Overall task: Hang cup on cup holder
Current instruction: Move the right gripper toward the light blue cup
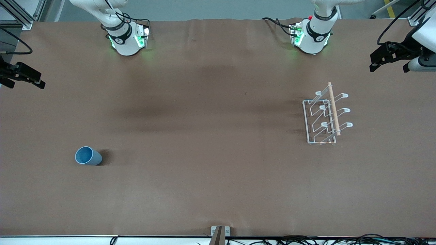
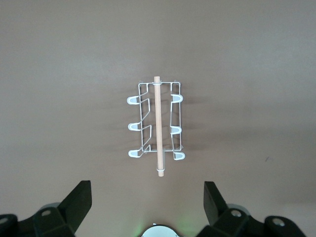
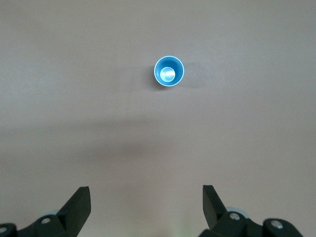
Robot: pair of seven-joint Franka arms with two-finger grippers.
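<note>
The light blue cup [image 1: 88,156] stands upright, mouth up, on the brown table toward the right arm's end; the right wrist view looks straight down into the cup [image 3: 169,72]. The white wire cup holder [image 1: 333,109] with its wooden rod sits toward the left arm's end and also appears in the left wrist view [image 2: 158,123]. My left gripper [image 1: 389,68] hangs open high over the table at its own end, nothing between the jaws [image 2: 148,197]. My right gripper [image 1: 25,84] hangs open high over its end, likewise empty [image 3: 146,197]. Both are well clear of the cup and holder.
The two arm bases [image 1: 126,41] [image 1: 311,37] stand along the table edge farthest from the front camera. A small metal bracket [image 1: 219,234] and cables [image 1: 306,240] lie at the nearest edge. Brown cloth [image 1: 211,136] stretches between cup and holder.
</note>
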